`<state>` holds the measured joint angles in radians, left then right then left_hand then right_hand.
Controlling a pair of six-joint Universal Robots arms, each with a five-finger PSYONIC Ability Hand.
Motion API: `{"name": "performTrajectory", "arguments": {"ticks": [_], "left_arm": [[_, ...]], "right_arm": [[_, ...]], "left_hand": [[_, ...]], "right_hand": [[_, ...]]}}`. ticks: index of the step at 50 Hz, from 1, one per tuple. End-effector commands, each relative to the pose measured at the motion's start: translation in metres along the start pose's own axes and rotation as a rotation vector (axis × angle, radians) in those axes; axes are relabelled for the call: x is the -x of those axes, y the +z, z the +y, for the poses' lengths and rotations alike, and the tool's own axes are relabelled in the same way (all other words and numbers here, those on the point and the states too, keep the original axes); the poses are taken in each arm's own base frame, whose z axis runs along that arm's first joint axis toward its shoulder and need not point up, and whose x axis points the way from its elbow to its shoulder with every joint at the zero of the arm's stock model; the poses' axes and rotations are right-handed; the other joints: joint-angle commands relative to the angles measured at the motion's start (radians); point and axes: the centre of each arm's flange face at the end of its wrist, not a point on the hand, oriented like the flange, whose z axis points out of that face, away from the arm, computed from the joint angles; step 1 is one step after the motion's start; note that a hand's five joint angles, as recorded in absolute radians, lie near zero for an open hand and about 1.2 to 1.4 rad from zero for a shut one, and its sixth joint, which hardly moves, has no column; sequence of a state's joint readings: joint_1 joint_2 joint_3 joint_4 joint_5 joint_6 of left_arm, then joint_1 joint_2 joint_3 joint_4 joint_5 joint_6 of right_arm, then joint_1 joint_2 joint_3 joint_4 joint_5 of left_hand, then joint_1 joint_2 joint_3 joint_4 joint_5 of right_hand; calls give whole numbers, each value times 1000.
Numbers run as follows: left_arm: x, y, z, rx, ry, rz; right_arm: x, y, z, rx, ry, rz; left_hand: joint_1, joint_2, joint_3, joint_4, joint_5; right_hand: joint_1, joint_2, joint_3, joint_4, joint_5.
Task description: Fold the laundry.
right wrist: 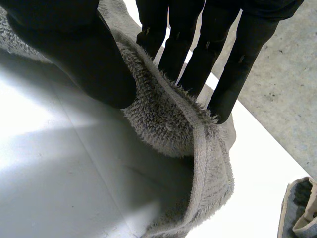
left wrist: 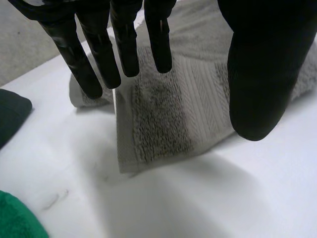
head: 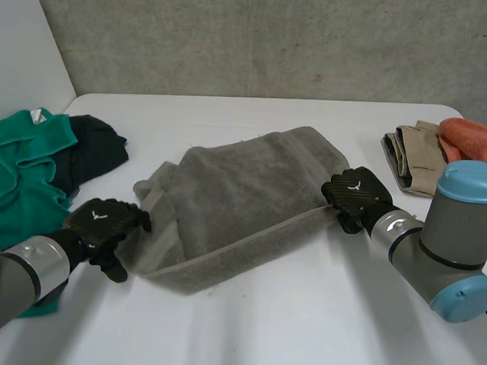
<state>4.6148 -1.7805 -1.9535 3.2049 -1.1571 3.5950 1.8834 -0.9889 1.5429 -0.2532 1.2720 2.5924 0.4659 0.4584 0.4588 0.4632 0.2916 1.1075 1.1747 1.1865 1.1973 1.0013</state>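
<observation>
1. Towel first: a grey towel (head: 242,207) lies in the middle of the frame on the white table (head: 302,330). Its near edge is turned up into a long flap.
2. It looks thick and fluffy. I think it is soft and floppy, a bit heavy for a cloth, and not slippery. It cannot break.
3. The right hand (head: 356,195), at the right of the frame, is at the towel's right end. In the right wrist view its thumb (right wrist: 84,59) is on one side of the fuzzy edge and its fingers (right wrist: 198,54) are on the other. So it pinches the towel there.
4. The left hand (head: 104,222), at the lower left of the frame, is just beside the towel's left end. In the left wrist view its fingers (left wrist: 124,44) are straight and far from the thumb (left wrist: 262,74). The towel's corner lies below the fingertips. This hand holds nothing.
5. The flat woven band (left wrist: 198,99) near that corner looks thinner and firmer than the fluffy part. I think it is a good spot for the left hand to pinch.
6. Held at both ends, the towel should lift flat. Held at one end, it would likely sag and bunch up.
7. A green cloth (head: 21,173) and a black cloth (head: 99,152) lie at the left of the frame. A folded pile (head: 418,154) sits at the upper right. The black cloth is close to the towel.
</observation>
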Motion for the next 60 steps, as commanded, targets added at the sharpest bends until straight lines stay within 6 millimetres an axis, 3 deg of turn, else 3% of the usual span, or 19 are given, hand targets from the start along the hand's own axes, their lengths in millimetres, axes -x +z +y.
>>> {"name": "performTrajectory", "arguments": {"ticks": [1,23,27,30,32,34,38,43,50,53,54,57,58,60], "left_arm": [[-2,16,10,-17,27,4],[-28,59,11,-39,206,-4],[-28,66,5,-49,211,-25],[-28,69,1,-62,206,-32],[-27,70,-1,-72,196,-40],[-27,70,-4,-81,189,-47],[-22,60,-19,-118,160,-91],[-14,34,-58,-230,125,-144],[-8,5,-67,-182,117,-173],[1,-24,-78,-138,136,-218],[5,-43,-89,-139,141,-238],[5,-73,-109,-175,145,-260],[7,-91,-124,-217,147,-281],[9,-107,-138,-259,144,-305]], "right_arm": [[1,0,1,7,1,2],[-5,0,3,13,0,21],[-7,0,3,12,0,25],[-10,0,4,12,1,35],[-14,1,3,10,4,47],[-16,0,2,11,4,54],[-21,-1,-2,4,2,69],[-24,-3,-9,-4,0,75],[-31,-20,-28,26,-31,72],[-53,-46,-56,46,-109,128],[-65,-61,-72,39,-156,166],[-80,-83,-101,2,-213,218],[-87,-97,-122,-44,-238,253],[-93,-108,-140,-86,-251,279]], "left_hand": [[-20,-13,-13,-18,-20],[-21,-13,-14,-18,-21],[187,195,195,190,187],[548,556,555,551,548],[926,934,933,929,926],[930,938,937,933,930],[930,938,937,933,930],[930,938,937,933,930],[930,938,937,933,930],[930,938,937,933,930],[930,938,937,933,930],[930,938,937,933,930],[930,938,937,933,930],[930,938,937,933,930]], "right_hand": [[289,222,210,199,220],[289,222,210,199,220],[289,222,210,199,220],[289,222,210,199,220],[289,222,210,199,220],[289,222,210,199,220],[289,222,210,199,220],[289,222,210,199,220],[289,222,210,199,220],[289,222,210,199,220],[289,222,210,199,220],[289,222,210,199,220],[289,222,210,199,220],[289,222,210,199,220]]}}
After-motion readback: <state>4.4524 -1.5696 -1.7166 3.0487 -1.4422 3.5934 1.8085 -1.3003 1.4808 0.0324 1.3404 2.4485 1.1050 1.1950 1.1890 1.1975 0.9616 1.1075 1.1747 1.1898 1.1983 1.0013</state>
